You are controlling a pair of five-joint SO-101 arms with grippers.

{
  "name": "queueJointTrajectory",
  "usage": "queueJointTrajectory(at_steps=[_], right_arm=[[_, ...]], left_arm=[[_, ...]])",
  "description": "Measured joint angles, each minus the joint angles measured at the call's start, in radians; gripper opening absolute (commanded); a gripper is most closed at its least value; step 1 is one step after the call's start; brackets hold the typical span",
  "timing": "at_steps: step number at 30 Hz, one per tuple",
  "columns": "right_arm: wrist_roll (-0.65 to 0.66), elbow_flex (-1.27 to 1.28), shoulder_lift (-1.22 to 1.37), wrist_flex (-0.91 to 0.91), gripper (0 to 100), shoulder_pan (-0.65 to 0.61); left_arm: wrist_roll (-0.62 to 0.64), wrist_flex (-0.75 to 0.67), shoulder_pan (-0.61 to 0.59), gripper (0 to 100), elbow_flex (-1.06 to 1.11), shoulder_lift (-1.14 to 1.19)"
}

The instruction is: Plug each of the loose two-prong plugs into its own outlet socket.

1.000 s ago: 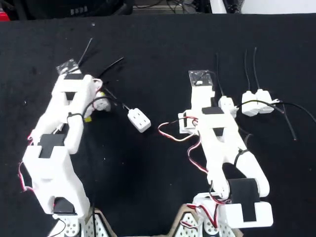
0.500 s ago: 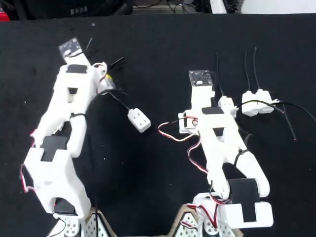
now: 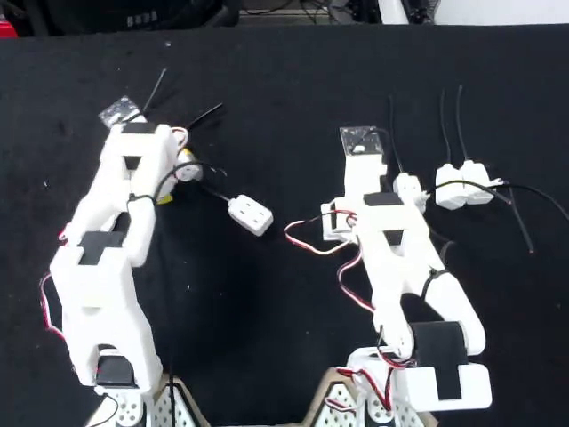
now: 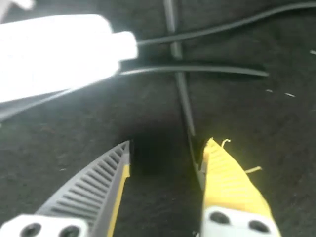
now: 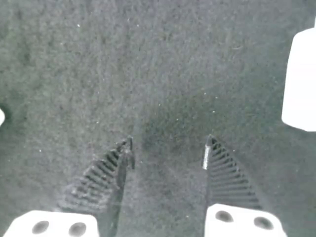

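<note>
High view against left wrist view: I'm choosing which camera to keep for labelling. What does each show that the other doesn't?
High view adds: the left arm and right arm in full, the white outlet block between them, and two white pieces touching side by side at the right arm's right. Left wrist view adds: the left gripper close up, open, with one grey ribbed finger and one yellow, a black cable running toward the yellow one, and a bright white body too blurred to name. Both: the black table and thin black cables.

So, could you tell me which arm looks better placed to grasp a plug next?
Left, probably: the left gripper sits open beside a white connector and black cables, while the right gripper hangs open over bare cloth, a white piece farther off.
</note>
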Motion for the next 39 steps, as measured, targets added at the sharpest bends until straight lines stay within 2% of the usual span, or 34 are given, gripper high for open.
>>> queueJointTrajectory(at_steps=[4, 8, 14, 17, 22, 26, 30, 34, 39], right_arm=[[0.0, 0.0, 0.0, 0.0, 21.1, 0.0], [0.0, 0.0, 0.0, 0.0, 21.1, 0.0], [0.0, 0.0, 0.0, 0.0, 21.1, 0.0], [0.0, 0.0, 0.0, 0.0, 21.1, 0.0], [0.0, 0.0, 0.0, 0.0, 21.1, 0.0], [0.0, 0.0, 0.0, 0.0, 21.1, 0.0], [0.0, -0.003, 0.0, 0.0, 21.1, 0.031], [0.0, -0.028, 0.0, 0.006, 21.1, 0.041], [0.0, -0.029, 0.0, 0.009, 21.1, 0.041]], left_arm=[[-0.009, 0.17, -0.052, 23, -0.034, 0.0], [-0.141, 0.327, -0.078, 23, -0.046, 0.005], [-0.287, 0.408, -0.092, 23, -0.031, 0.009], [-0.351, 0.407, -0.094, 23, -0.034, 0.009], [-0.543, 0.351, -0.097, 23, -0.063, -0.052], [-0.753, 0.367, -0.103, 23, -0.058, -0.167], [-0.993, 0.391, -0.049, 23, 0.066, -0.25], [-1.028, 0.298, 0.037, 23, 0.27, -0.311], [-0.914, 0.101, 0.166, 23, 0.5, -0.423]])
